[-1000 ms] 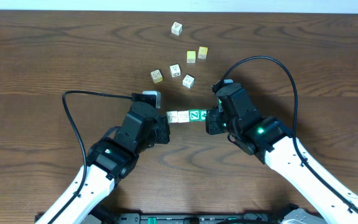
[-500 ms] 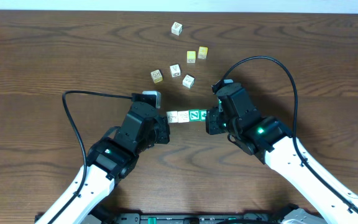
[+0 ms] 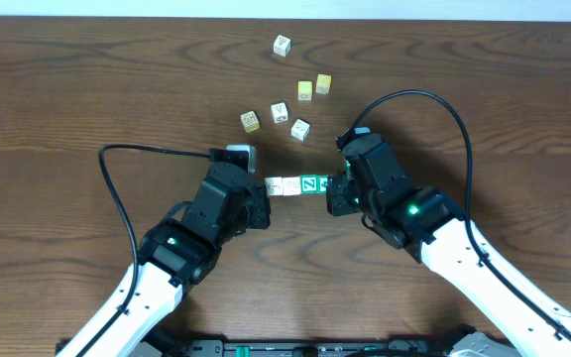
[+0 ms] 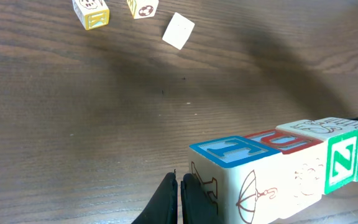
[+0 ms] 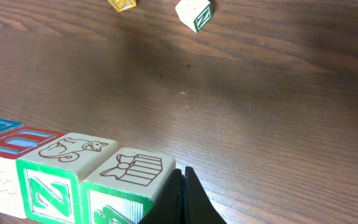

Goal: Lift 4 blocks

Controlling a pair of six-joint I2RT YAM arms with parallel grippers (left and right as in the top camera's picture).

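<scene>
Four blocks form one tight row [image 3: 300,184] between my two grippers. From the left they are a blue-edged block [image 4: 229,152], a red-edged one [image 4: 284,142], a green "N" block [image 4: 340,163] and a second green block [image 5: 132,171]. My left gripper [image 4: 179,182] is shut, and its tips press the outer face of the blue-edged block. At the other end my right gripper [image 5: 182,177] is shut too, pushing against the second green block. Neither holds anything between its fingers. The row is not touching the table.
Several loose cubes lie beyond the row: two yellow ones [image 3: 314,87], a white one [image 3: 282,45] farther back, and three nearer [image 3: 280,112]. A black cable [image 3: 117,188] loops left of the left arm and another [image 3: 454,119] arcs over the right arm.
</scene>
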